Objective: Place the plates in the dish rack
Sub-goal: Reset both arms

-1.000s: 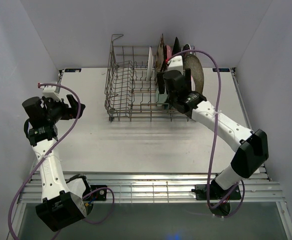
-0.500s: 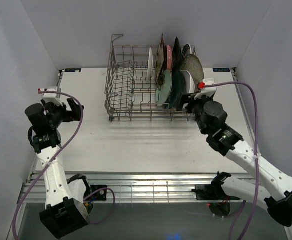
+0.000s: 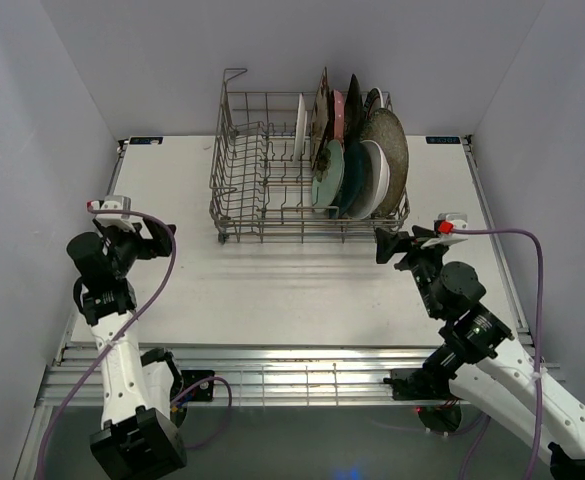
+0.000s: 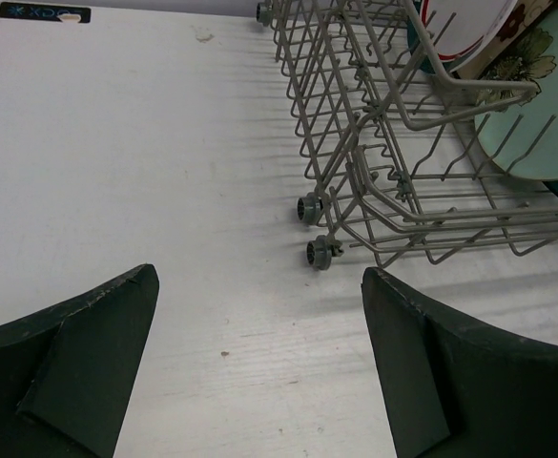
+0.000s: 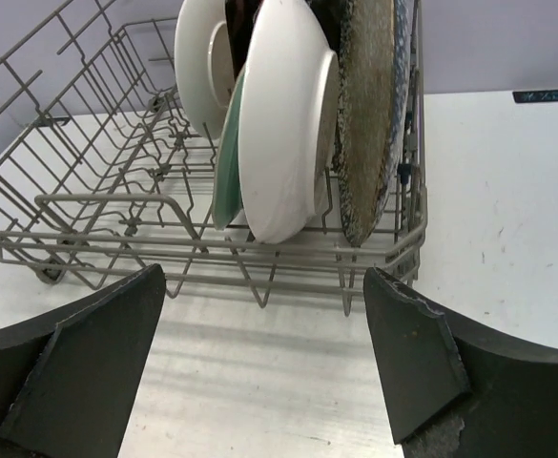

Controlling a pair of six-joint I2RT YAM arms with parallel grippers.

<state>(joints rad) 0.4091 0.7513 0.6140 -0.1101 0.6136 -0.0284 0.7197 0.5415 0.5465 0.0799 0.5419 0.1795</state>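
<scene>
Toward the far edge of the table, the dish rack sits with its long axis parallel to that edge. Its tall wire loop rises at the far-left corner. The plates stand on edge in the rack's right half, faces turned toward the table's left and right edges and leaning slightly.

Nearest the front are a pale green plate, a glossy white plate and a rough speckled grey plate. Those behind overlap (only rims show, so patterns are hard to read).

The rack is grey metal wire on small wheels.

Near the left edge, the left gripper has its jaws spread and holds nothing. Just off the rack's near-right corner, the right gripper is likewise spread and empty.
</scene>
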